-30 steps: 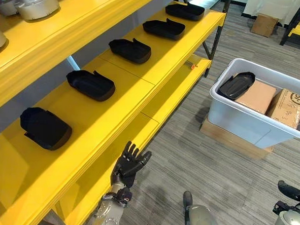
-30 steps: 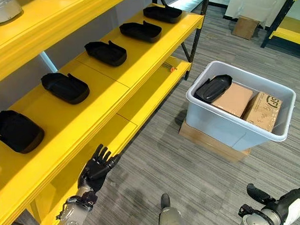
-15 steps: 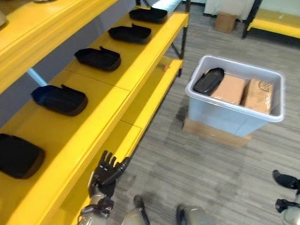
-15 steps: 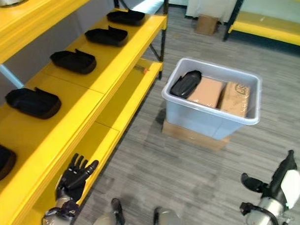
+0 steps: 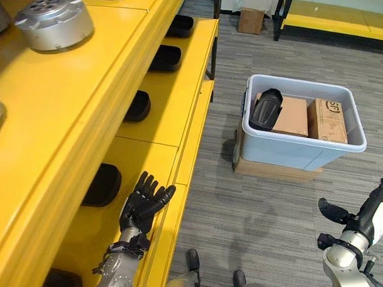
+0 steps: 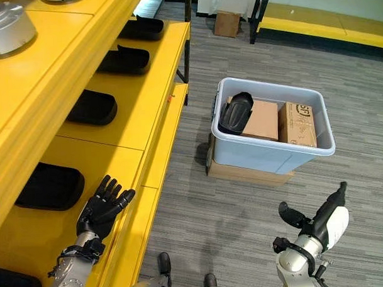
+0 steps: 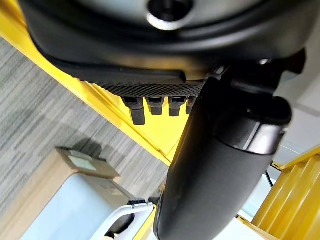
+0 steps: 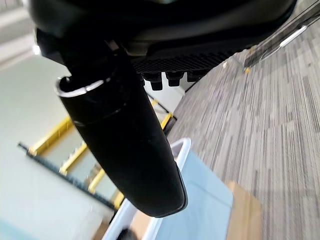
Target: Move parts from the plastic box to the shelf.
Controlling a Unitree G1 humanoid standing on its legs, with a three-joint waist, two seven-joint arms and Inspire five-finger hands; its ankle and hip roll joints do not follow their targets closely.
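A pale grey plastic box (image 5: 286,151) stands on the floor to the right of the yellow shelf (image 5: 171,100). A black part (image 5: 266,109) leans inside the box at its left end. Several more black parts (image 5: 138,105) lie in a row on the middle shelf board, the nearest (image 6: 51,186) beside my left forearm. My left hand (image 5: 143,202) is open with fingers spread at the shelf's front edge, holding nothing. My right hand (image 6: 320,224) hangs open over the floor at the lower right, well short of the box.
Two cardboard boxes (image 5: 329,120) fill the rest of the plastic box, which rests on a flat cardboard piece (image 5: 274,171). Round metal parts (image 5: 52,22) sit on the upper shelf. A cardboard box (image 5: 253,20) and another yellow rack (image 5: 338,22) stand farther back.
The camera has swung, so the shelf now shows more from above. My left hand stays open by the shelf edge; my right hand shows a little higher.
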